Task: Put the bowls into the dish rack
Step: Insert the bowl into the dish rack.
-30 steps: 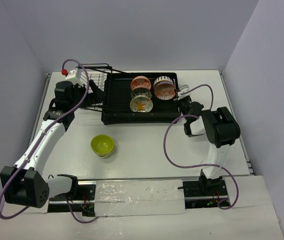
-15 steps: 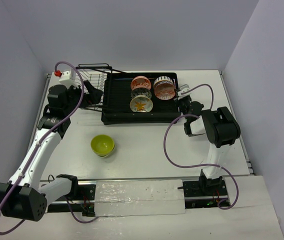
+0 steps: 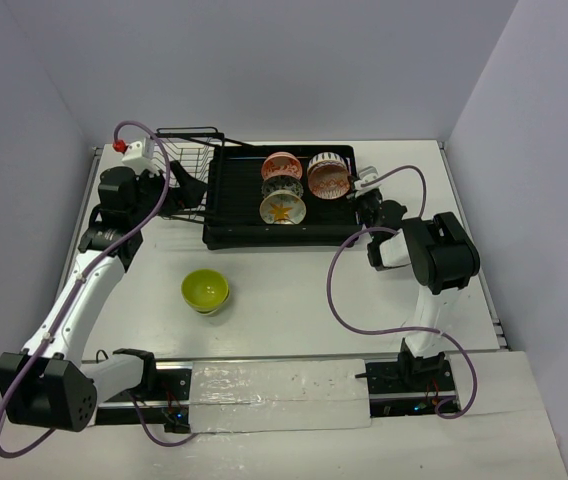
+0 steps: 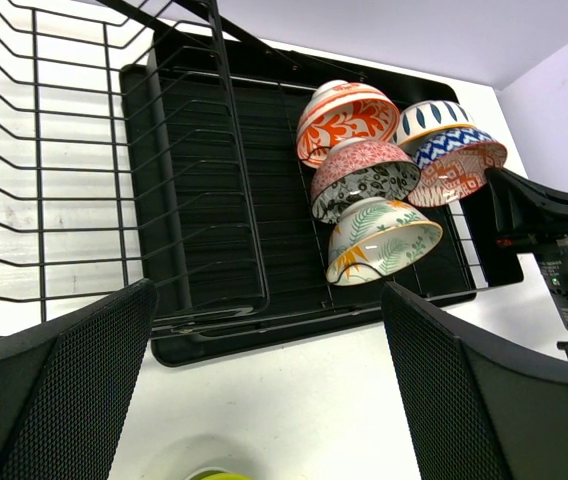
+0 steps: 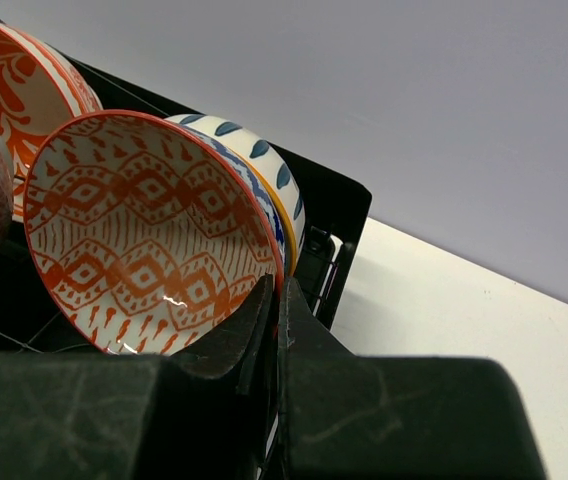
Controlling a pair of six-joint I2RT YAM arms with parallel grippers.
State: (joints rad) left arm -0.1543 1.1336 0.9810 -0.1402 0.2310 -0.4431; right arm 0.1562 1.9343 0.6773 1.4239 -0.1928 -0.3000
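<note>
Left gripper (image 3: 184,188), jaws apart and empty, is over the rack's (image 3: 234,228) left end, the right gripper (image 3: 367,206) stays closed, so the green bowl (image 3: 205,290) still waits on the table.

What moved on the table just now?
The left arm barely moved and is still beside the wire basket. The left hand is open and empty; nothing was grabbed or dropped. The right hand stayed shut beside the rack, the green bowl stayed on the table, and the other bowls stayed in the rack.
</note>
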